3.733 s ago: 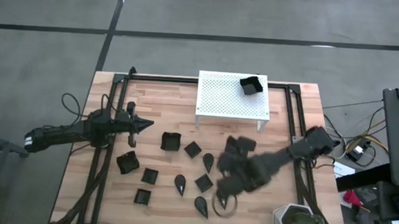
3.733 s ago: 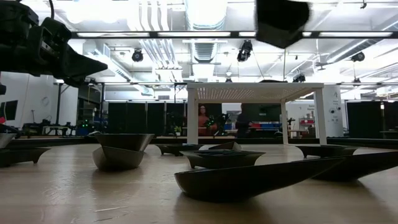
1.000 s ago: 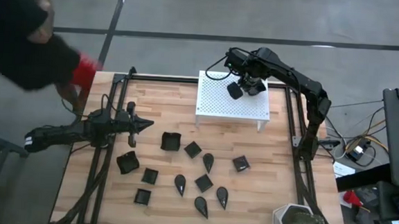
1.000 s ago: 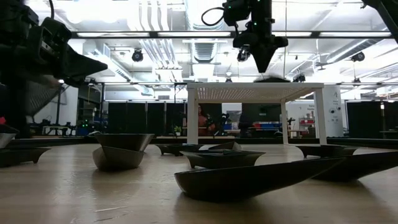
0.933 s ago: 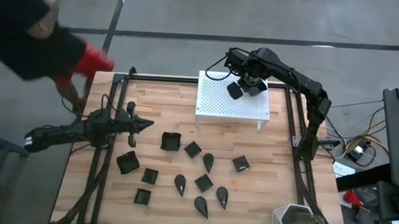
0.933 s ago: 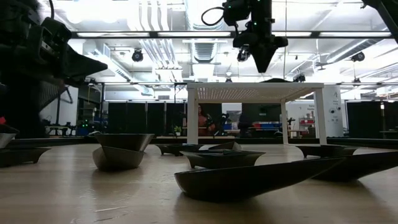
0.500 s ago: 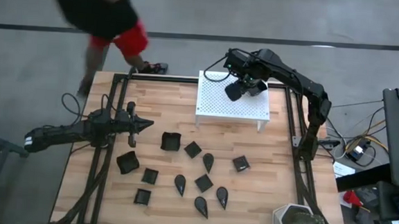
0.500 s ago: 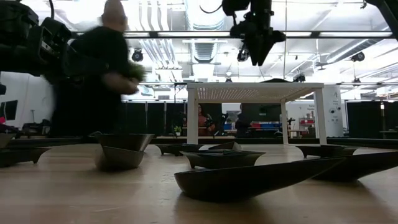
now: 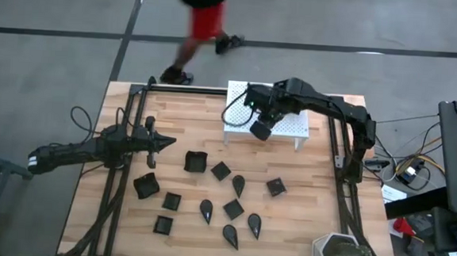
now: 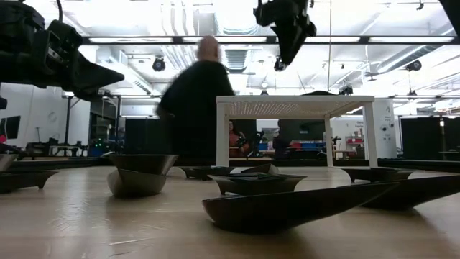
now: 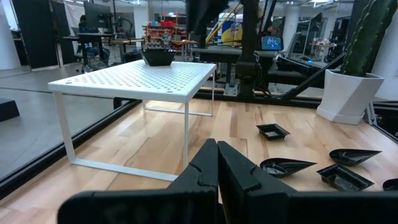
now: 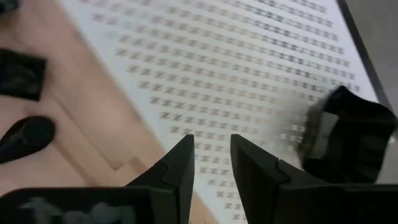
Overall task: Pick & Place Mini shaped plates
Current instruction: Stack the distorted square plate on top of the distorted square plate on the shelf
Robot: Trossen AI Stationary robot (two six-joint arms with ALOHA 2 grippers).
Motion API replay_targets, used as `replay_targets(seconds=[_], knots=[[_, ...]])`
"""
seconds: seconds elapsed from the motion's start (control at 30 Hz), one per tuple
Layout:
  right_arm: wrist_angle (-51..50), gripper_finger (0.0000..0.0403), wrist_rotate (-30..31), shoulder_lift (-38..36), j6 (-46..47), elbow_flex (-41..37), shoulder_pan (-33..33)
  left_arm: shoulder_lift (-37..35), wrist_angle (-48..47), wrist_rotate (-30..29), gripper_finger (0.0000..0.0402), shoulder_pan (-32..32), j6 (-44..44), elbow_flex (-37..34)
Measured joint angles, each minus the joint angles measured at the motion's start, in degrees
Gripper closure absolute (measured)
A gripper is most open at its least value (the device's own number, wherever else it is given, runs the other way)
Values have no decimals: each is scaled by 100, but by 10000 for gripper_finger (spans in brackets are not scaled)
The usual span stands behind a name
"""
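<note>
We see a person [image 9: 204,7] walking just beyond the table's [image 9: 319,213] far edge, close to the white stand [image 9: 292,128]; a wide swing of the right arm could come near them. A low sweep could clip the stand's front rim and shake the square plate [image 12: 351,134] resting on it. The right gripper [image 9: 258,131] hangs released and empty above the stand's front edge, that plate well apart behind it, the loose plates [image 9: 221,170] below on the wood. The left gripper [image 9: 160,142] waits clenched at the table's left.
</note>
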Motion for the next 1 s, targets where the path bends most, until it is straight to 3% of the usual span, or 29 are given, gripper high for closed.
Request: replay_targets(seconds=[0.4,0.6,0.8,1.0], knots=[[874,301,125,4,-536,-73,1299,0,0,0,401,0,0,0],[1768,307,106,11,-1809,-427,1856,0,0,0,401,0,-2,0],[2817,320,76,17,-1677,-1059,2137,0,0,0,401,0,-1,0],[2973,337,54,9,-1623,-1506,2427,0,0,0,401,0,0,0]])
